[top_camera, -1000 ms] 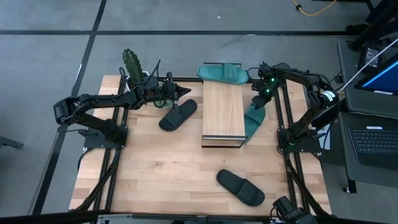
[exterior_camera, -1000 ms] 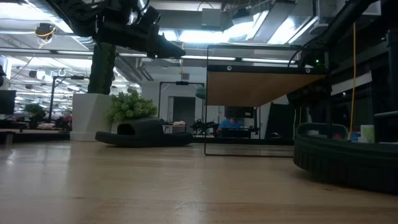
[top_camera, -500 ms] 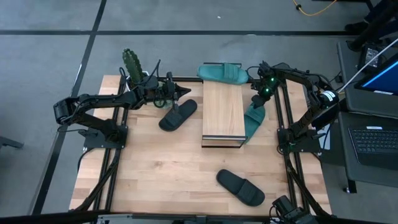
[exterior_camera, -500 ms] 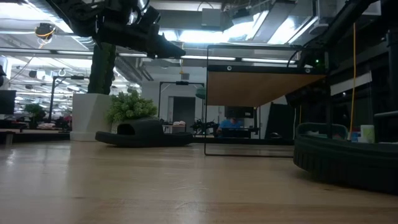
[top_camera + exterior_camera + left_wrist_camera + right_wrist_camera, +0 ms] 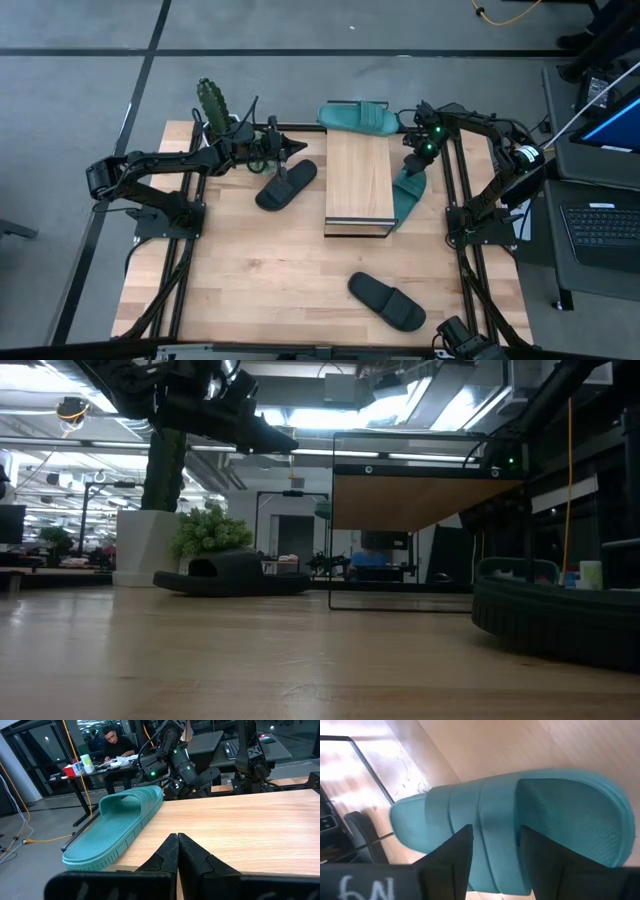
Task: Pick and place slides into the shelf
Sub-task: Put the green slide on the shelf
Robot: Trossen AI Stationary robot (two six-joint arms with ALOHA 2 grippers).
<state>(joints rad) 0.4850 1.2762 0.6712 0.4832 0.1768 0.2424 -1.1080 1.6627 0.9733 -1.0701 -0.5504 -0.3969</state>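
The shelf (image 5: 357,180) stands mid-table, with one teal slide (image 5: 360,117) lying across its far end, also seen in the left wrist view as the teal slide (image 5: 117,827). A second teal slide (image 5: 407,192) lies sole-down on the table against the shelf's right side. My right gripper (image 5: 416,160) is open over it, pointing steeply down, its fingers astride the strap (image 5: 492,820). One black slide (image 5: 286,184) lies left of the shelf, another (image 5: 386,301) near the front edge. My left gripper (image 5: 298,147) hovers shut above the left black slide. My right gripper's open fingers (image 5: 452,852) stand on either side of the teal slide's strap, coming from above and lying across the slide. Whether they touch it I cannot tell. The slide lies flat on the table.
A cactus in a white pot (image 5: 212,102) stands at the far left corner, close behind my left arm. Bare wood lies between the shelf and the near black slide (image 5: 555,620). A laptop (image 5: 605,225) sits beyond the table's right edge. A person sits at a desk (image 5: 117,742) in the room.
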